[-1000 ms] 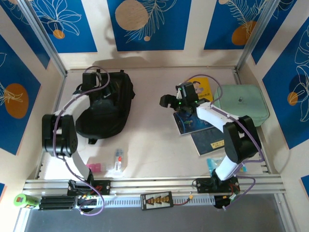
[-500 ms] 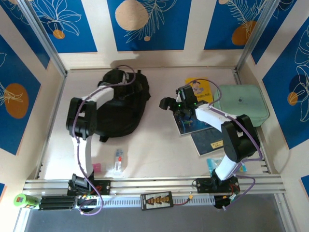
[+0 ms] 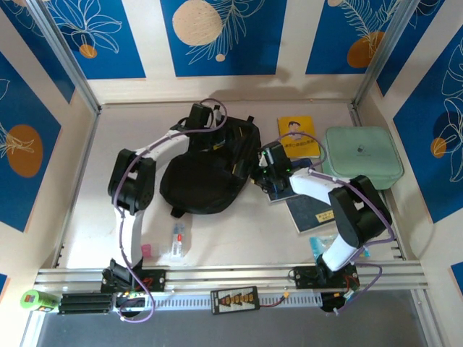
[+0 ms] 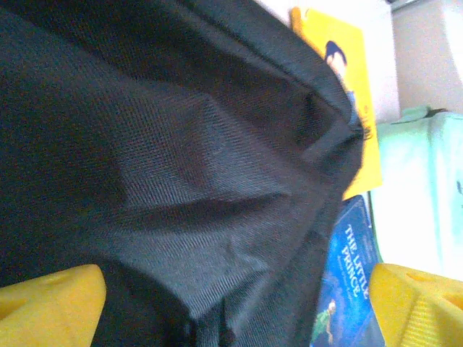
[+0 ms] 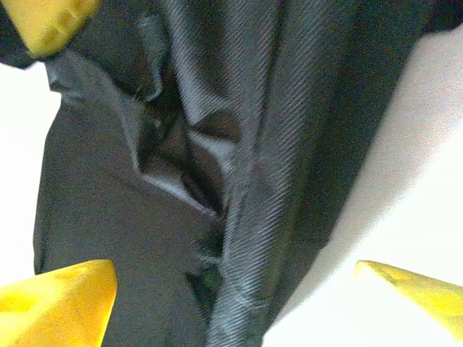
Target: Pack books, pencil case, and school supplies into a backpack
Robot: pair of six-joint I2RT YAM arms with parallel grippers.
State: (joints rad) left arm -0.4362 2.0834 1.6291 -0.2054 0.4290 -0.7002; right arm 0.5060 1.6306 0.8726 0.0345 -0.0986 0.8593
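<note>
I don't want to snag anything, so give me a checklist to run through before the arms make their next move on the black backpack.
1. Left end effector released: ok, jaws wide open, with cloth of the black soft fabric backpack between them.
2. Right end effector released: ok, jaws open over a backpack fold.
3. Backpack mouth open for loading: cannot tell.
4. Yellow cartoon-cover paperback apart from the backpack in the top view: ok.
5. Dark blue glossy paperback free to lift: not ok, the right arm crosses above it.
</note>
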